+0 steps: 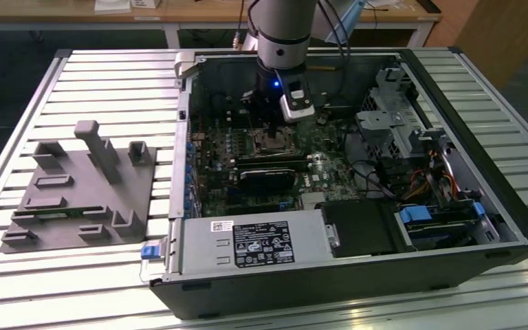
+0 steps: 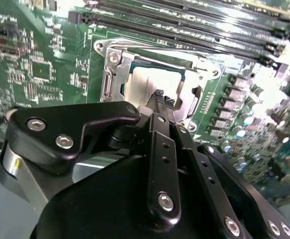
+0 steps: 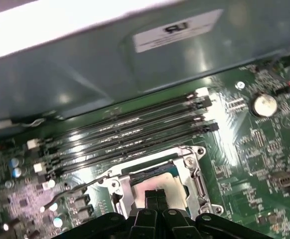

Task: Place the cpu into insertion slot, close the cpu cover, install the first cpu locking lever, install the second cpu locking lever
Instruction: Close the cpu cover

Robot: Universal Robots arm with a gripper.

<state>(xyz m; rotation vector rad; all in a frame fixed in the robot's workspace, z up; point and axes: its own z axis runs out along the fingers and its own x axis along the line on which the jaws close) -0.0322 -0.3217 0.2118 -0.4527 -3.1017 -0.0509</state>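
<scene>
Right now the pincer (image 2: 162,98) hangs with its fingertips pressed together, gripping nothing, just over the cpu (image 2: 145,82). That cpu lies flat in the slot (image 2: 111,74) on the green motherboard (image 2: 45,69).

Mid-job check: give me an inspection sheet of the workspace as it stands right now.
Surface: slatted metal table carrying the open computer case.
Job's things: cpu sits in the insertion slot; cpu cover lies around it; whether it is locked cannot be told.
Clutter: grey fixture on the table, at the exterior view's left.
Grippers: gripper shut, tips over the cpu; contact unclear.
Cables: orange and black wires inside the case.
Surroundings: wooden tabletop behind the table.
</scene>
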